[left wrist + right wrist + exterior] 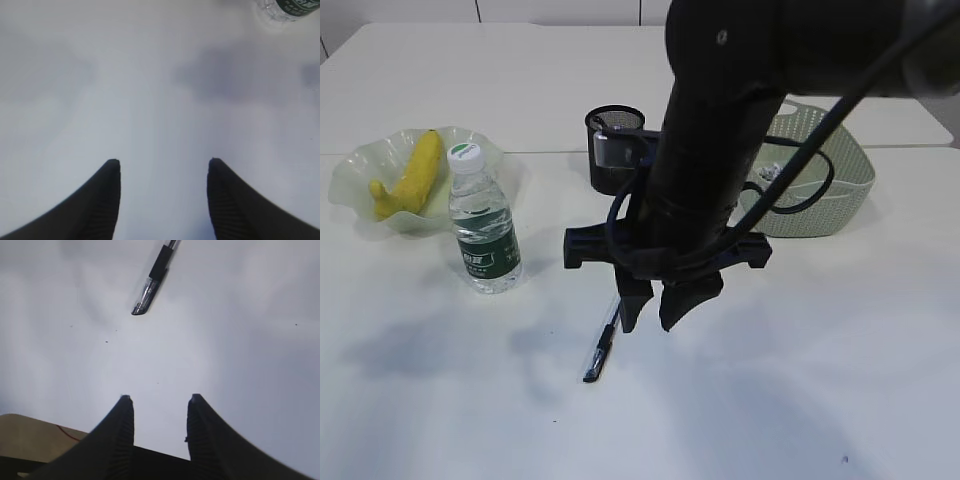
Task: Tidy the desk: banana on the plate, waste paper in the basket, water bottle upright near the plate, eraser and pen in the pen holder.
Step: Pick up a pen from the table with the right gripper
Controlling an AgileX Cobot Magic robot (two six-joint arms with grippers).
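Black and clear plastic, that was the pen (pixel 602 348), lying flat on the white tabletop (pixel 800 400) near the middle, tilted a bit off straight. In the right wrist view it (pixel 152 281) showed a see-through barrel with a dark grip section, well ahead of the claw tips and roughly in line with the gap between them, not touching them.

The right claw (pixel 659 308) hung just beside the pen's upper end in the exterior view, pointing down, its two dark fingers (pixel 122 432) partly open with nothing but bare tabletop between them. The left claw (pixel 164 167) was only visible from its own wrist camera, spread noticeably wider, also holding nothing, with the bottle's base (pixel 286 9) peeking in at the top right corner.

Rest of the stuff: the banana (pixel 413 177) sat in the wavy pale green plate (pixel 350 170) at far left. The bottle (pixel 483 222) stood upright just beside the plate, green label, white cap. The black mesh holder (pixel 614 122) was behind the right arm, which hid most of it, and some grey-white thing sat right in front of it, couldn't tell what. The pale green basket (pixel 840 170) was over to the right, with something crumpled-looking inside, partly hidden by cables.
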